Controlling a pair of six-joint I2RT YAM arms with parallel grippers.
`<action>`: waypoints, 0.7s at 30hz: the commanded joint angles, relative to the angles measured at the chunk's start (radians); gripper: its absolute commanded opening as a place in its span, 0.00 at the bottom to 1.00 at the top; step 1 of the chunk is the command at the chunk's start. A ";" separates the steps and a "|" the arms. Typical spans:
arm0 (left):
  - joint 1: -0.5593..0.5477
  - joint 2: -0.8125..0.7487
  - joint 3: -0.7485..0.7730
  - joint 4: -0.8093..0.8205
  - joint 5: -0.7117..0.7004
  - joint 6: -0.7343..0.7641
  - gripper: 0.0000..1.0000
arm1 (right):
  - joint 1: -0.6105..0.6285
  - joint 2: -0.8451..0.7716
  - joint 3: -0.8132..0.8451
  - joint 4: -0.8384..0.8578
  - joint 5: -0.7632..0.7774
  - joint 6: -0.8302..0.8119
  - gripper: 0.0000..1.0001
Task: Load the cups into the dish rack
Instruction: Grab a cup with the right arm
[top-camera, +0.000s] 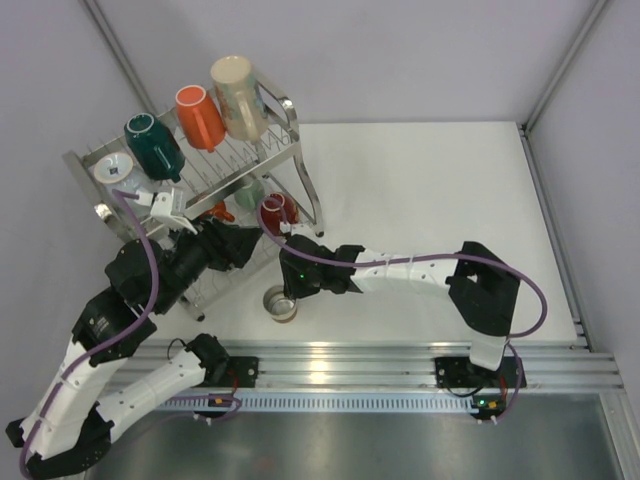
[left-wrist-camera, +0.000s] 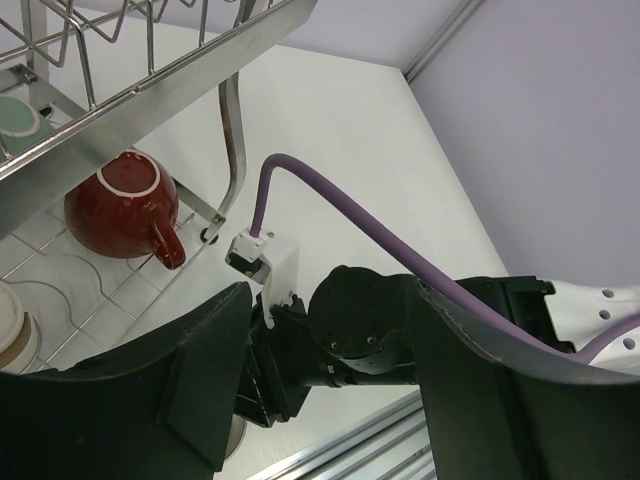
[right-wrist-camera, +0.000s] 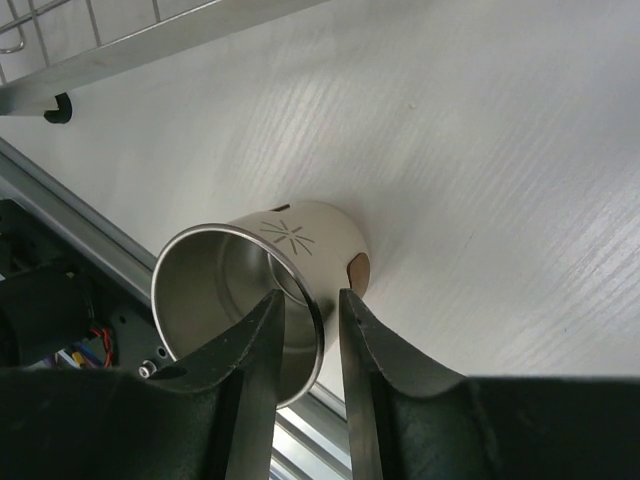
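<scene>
A small cream cup with a steel inside (right-wrist-camera: 290, 265) stands on the white table near the front edge, also the cup (top-camera: 281, 303) in the top view. My right gripper (right-wrist-camera: 310, 300) is closing on its rim, one finger inside and one outside the wall. The dish rack (top-camera: 290, 135) stands at the back left. Its upper tier carries a dark teal cup (top-camera: 152, 143), an orange cup (top-camera: 200, 117) and a tall beige cup (top-camera: 238, 97). A red cup (left-wrist-camera: 120, 205) and a mint cup (top-camera: 248, 190) lie on the lower tier. My left gripper (left-wrist-camera: 330, 350) hangs open and empty beside the rack's front.
A small white cup (top-camera: 112, 167) sits at the rack's upper left end. The right arm's purple cable (left-wrist-camera: 330, 200) loops close to the rack's front leg (left-wrist-camera: 232, 150). Both wrists crowd together by the rack. An aluminium rail (top-camera: 400, 360) borders the table's near edge.
</scene>
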 joint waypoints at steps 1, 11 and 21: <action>-0.003 -0.007 0.002 0.007 -0.017 -0.006 0.69 | 0.022 0.006 -0.008 0.041 -0.015 -0.006 0.29; -0.003 0.008 0.005 0.008 0.017 -0.015 0.69 | 0.015 -0.055 -0.073 0.075 -0.009 0.003 0.00; -0.003 0.075 0.017 0.155 0.178 -0.081 0.73 | -0.317 -0.683 -0.520 0.415 -0.170 -0.018 0.00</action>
